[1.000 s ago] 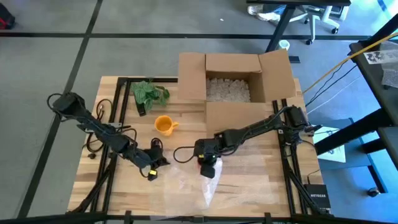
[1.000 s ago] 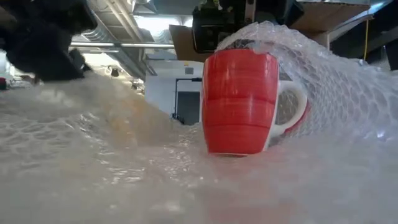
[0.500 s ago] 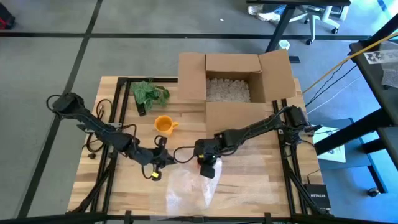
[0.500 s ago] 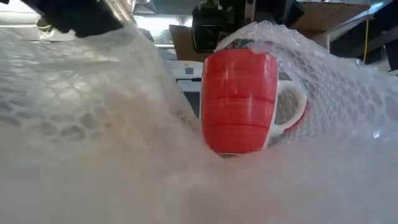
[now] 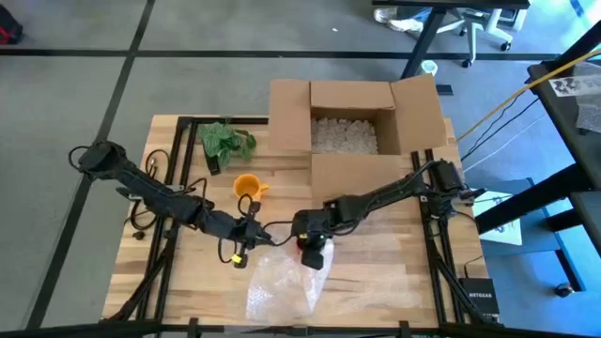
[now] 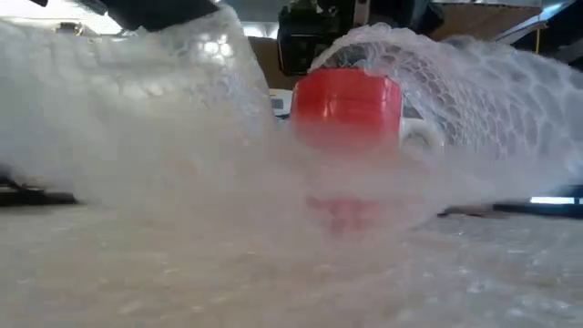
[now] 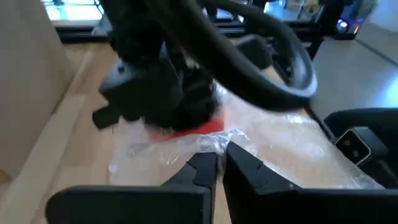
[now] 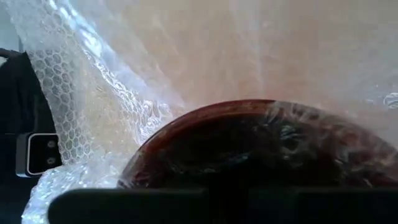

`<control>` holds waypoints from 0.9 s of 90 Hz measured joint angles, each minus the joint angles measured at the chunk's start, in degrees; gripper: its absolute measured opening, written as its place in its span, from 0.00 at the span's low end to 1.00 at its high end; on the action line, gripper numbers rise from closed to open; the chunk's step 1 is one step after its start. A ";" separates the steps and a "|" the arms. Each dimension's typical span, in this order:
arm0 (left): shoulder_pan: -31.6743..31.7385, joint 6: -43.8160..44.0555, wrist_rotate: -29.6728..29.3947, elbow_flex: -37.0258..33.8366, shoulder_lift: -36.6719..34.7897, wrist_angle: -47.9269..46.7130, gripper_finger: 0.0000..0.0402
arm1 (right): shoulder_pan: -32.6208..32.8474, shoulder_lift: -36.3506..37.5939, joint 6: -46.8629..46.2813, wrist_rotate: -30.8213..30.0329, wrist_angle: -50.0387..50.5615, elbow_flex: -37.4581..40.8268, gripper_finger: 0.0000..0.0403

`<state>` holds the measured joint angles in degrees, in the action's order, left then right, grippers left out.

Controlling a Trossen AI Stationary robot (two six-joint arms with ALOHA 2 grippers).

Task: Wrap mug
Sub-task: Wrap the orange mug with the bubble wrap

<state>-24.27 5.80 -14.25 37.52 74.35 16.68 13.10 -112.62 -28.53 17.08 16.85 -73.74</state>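
Observation:
A red mug [image 6: 346,100] stands upright on a sheet of bubble wrap [image 5: 282,286] near the table's front middle. My right gripper [image 5: 315,246] sits right over the mug's top, where wrap is draped over the mug's rim [image 8: 249,124] and down its right side. My left gripper [image 5: 261,237] is just left of the mug, shut on the wrap's raised left part [image 6: 137,109]. That raised wrap hides the mug's lower half in the low view. The mug [image 7: 193,127] shows red beneath my right gripper in the left wrist view. My left gripper pinches a bunched edge of the bubble wrap [image 7: 217,142] between its two fingers, coming level from the table's left. The wrap rises from the table to the fingers [image 7: 205,165] and stands as a lifted wall next to the mug; the rest of the sheet lies on the table.
An orange mug [image 5: 247,186] stands behind my left arm, and a green leafy thing [image 5: 225,141] lies at the far left. An open cardboard box [image 5: 352,122] with white filling takes the far middle. Cables run along the table's left and right sides.
My left gripper has gone up and toward the table's right edge, closing on the mug, still shut on the wrap. The wrap's left part has been lifted from the table and drawn toward the mug, now screening its lower half. The mug and my right gripper stayed put.

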 joint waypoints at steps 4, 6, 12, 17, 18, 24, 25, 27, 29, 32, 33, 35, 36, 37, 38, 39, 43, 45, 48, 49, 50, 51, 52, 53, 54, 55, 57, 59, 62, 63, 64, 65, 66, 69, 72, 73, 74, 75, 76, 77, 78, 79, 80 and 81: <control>0.54 -0.12 1.10 0.00 0.02 0.42 0.00 | 0.00 -0.02 -0.01 0.02 -0.59 0.01 0.00; 0.78 -0.15 1.62 0.00 0.02 0.58 0.00 | 0.00 -0.04 0.00 0.02 -0.75 -0.01 0.00; 1.44 -0.33 3.04 0.00 0.24 1.13 0.00 | 0.00 -0.04 0.00 0.00 -0.70 -0.08 0.00; 1.85 -0.75 4.43 0.00 0.79 2.23 0.00 | 0.00 -0.04 0.02 0.00 -0.66 -0.09 0.00; 1.91 -0.88 4.66 0.00 0.92 2.55 0.00 | 0.00 -0.04 0.02 0.00 -0.66 -0.08 0.00; 2.40 -1.40 5.87 0.00 1.98 4.32 0.00 | 0.00 -0.04 0.07 -0.05 -0.62 -0.10 0.00; 2.47 -1.44 6.13 0.00 2.20 4.63 0.00 | 0.00 -0.04 0.07 -0.07 -0.60 -0.10 0.00; 2.72 -1.49 6.67 0.00 2.63 5.26 0.00 | 0.00 -0.04 0.04 -0.15 -0.60 -0.10 0.00; 2.94 -1.50 7.27 0.02 3.17 5.98 0.00 | 0.00 -0.04 0.04 -0.26 -0.58 -0.10 0.00; 3.33 -1.50 8.24 0.09 4.08 7.20 0.00 | 0.00 -0.04 0.04 -0.50 -0.57 -0.12 0.00; 3.46 -1.51 8.58 0.11 4.40 7.64 0.00 | 0.00 -0.04 0.04 -0.58 -0.56 -0.12 0.00; 3.66 -1.50 9.27 0.13 5.04 8.49 0.00 | 0.00 -0.04 0.04 -0.74 -0.55 -0.12 0.00; 3.78 -1.49 9.60 0.14 5.39 8.90 0.00 | 0.00 -0.04 0.06 -0.81 -0.57 -0.12 0.00; 3.90 -1.49 10.03 0.16 5.79 9.32 0.00 | -0.01 -0.04 0.07 -0.88 -0.57 -0.12 0.00; 4.03 -1.49 10.40 0.17 6.19 9.81 0.00 | -0.04 -0.04 0.07 -0.94 -0.55 -0.12 0.00; 4.17 -1.49 10.72 0.17 6.60 10.37 0.00 | -0.08 -0.04 0.07 -0.98 -0.55 -0.12 0.00; 4.61 -1.49 12.14 0.20 8.30 12.47 0.00 | -0.25 -0.04 0.07 -1.00 -0.55 -0.12 0.00; 4.81 -1.49 12.76 0.20 9.21 13.60 0.00 | -0.36 -0.04 0.08 -0.93 -0.55 -0.12 0.00; 5.13 -1.49 13.63 0.20 10.45 15.33 0.00 | -0.42 -0.04 0.07 -0.78 -0.53 -0.12 0.00; 5.22 -1.50 13.88 0.20 10.89 15.93 0.00 | -0.42 -0.04 0.07 -0.75 -0.53 -0.12 0.00; 5.33 -1.52 14.13 0.20 11.35 16.59 0.00 | -0.42 -0.04 0.07 -0.75 -0.54 -0.12 0.00; 5.39 -1.54 14.37 0.20 11.75 17.20 0.00 | -0.42 -0.04 0.07 -0.77 -0.55 -0.12 0.00; 5.45 -1.55 14.62 0.20 12.14 17.78 0.00 | -0.43 -0.04 0.11 -0.78 -0.55 -0.12 0.00; 5.57 -1.58 14.89 0.20 12.53 18.32 0.00 | -0.45 -0.04 0.15 -0.79 -0.56 -0.12 0.00; 5.65 -1.66 15.15 0.20 12.90 18.88 0.00 | -0.48 -0.04 0.19 -0.81 -0.58 -0.10 0.00; 5.71 -1.77 15.40 0.20 13.25 19.45 0.00 | -0.53 -0.04 0.26 -0.81 -0.58 -0.11 0.00; 5.91 -1.80 15.75 0.20 14.00 20.54 0.00 | -0.62 -0.04 0.29 -0.79 -0.59 -0.10 0.00; 6.04 -1.94 16.11 0.26 14.68 21.49 0.00 | -0.66 -0.04 0.26 -0.65 -0.73 -0.10 0.00; 6.25 -2.36 16.69 0.52 15.72 22.62 0.00 | -0.68 -0.04 0.26 -0.55 -0.79 -0.10 0.00; 6.31 -2.57 16.88 0.66 16.05 22.87 0.00 | -0.68 -0.04 0.26 -0.56 -0.82 -0.10 0.00; 6.35 -2.86 17.10 0.82 16.40 23.10 0.00 | -0.68 -0.04 0.27 -0.57 -0.85 -0.10 0.00; 6.37 -3.11 17.34 0.99 16.75 23.32 0.00 | -0.68 -0.04 0.30 -0.57 -0.90 -0.10 0.00; 6.38 -3.34 17.61 1.18 17.11 23.55 0.00 | -0.68 -0.04 0.32 -0.57 -0.96 -0.10 0.00; 6.40 -4.04 18.30 2.05 18.09 23.55 0.00 | -0.68 -0.04 0.38 -0.60 -1.22 -0.06 0.00; 6.42 -4.92 18.65 2.86 19.00 23.38 0.00 | -0.68 -0.04 0.44 -0.60 -1.56 -0.03 0.00; 6.43 -5.16 18.71 3.12 19.31 23.35 0.00 | -0.68 -0.04 0.47 -0.61 -1.69 -0.01 0.00; 6.43 -5.44 18.75 3.37 19.61 23.32 0.00 | -0.68 -0.04 0.48 -0.62 -1.81 0.00 0.00; 6.43 -5.81 18.76 3.60 19.94 23.31 0.00 | -0.68 -0.04 0.48 -0.63 -1.92 0.01 0.00; 6.43 -6.12 18.76 3.82 20.24 23.33 0.00 | -0.68 -0.04 0.50 -0.62 -2.03 0.01 0.00; 6.43 -6.39 18.77 4.04 20.54 23.35 0.00 | -0.68 -0.05 0.50 -0.61 -2.18 0.01 0.00; 6.43 -6.54 18.78 4.26 20.85 23.33 0.00 | -0.68 -0.06 0.50 -0.61 -2.35 0.01 0.00; 6.44 -6.69 18.79 4.44 21.14 23.32 0.00 | -0.69 -0.08 0.50 -0.61 -2.44 0.01 0.00; 6.46 -6.85 18.79 4.60 21.42 23.29 0.00 | -0.70 -0.09 0.50 -0.62 -2.51 0.00 0.00; 6.55 -6.98 18.79 4.78 21.72 23.22 0.00 | -0.70 -0.09 0.50 -0.63 -2.54 -0.01 0.00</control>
<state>-17.72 -1.18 4.54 42.30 96.07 39.90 12.40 -112.71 -28.03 16.45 14.31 -73.75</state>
